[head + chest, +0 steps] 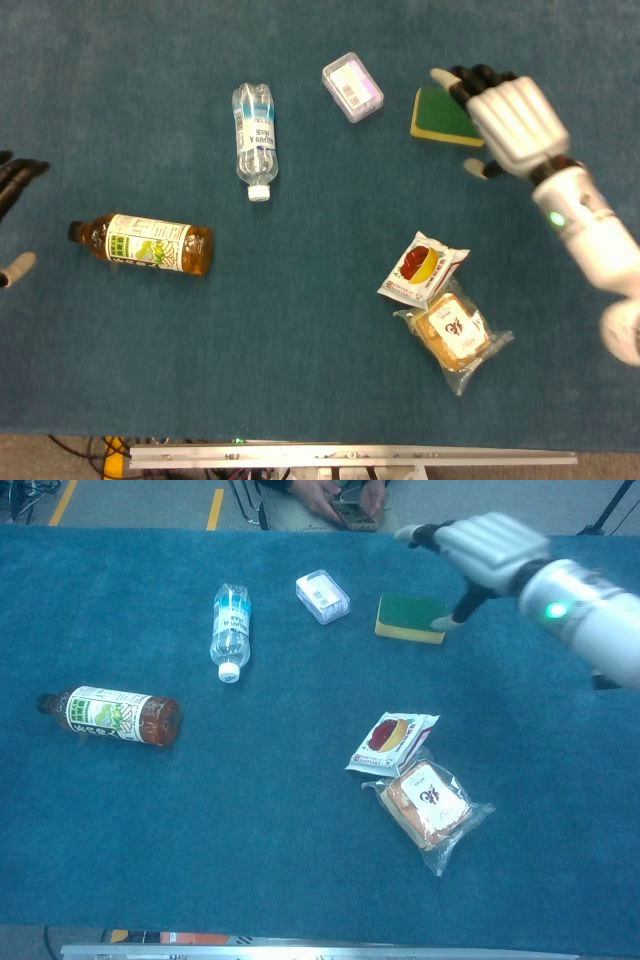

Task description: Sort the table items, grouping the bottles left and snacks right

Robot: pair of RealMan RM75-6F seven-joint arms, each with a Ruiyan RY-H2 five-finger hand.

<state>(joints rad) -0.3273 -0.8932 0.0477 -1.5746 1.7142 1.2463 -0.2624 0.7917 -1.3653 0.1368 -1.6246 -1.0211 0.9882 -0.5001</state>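
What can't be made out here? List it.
- Left robot hand: head view, cut off by the left edge; open or shut unclear; absent from chest view.
- Sponge: head view, right part hidden under the right robot hand.
- Box: label too small to read in either view.

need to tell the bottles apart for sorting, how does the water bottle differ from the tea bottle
The water bottle is clear with a white cap and a blue-and-white label; the tea bottle holds amber liquid, with a dark cap and a green-and-white label. The water bottle lies nearly along the table's depth, cap toward the robot; the tea bottle lies crosswise, cap to the left. Both lie on their sides, untouched by either hand.
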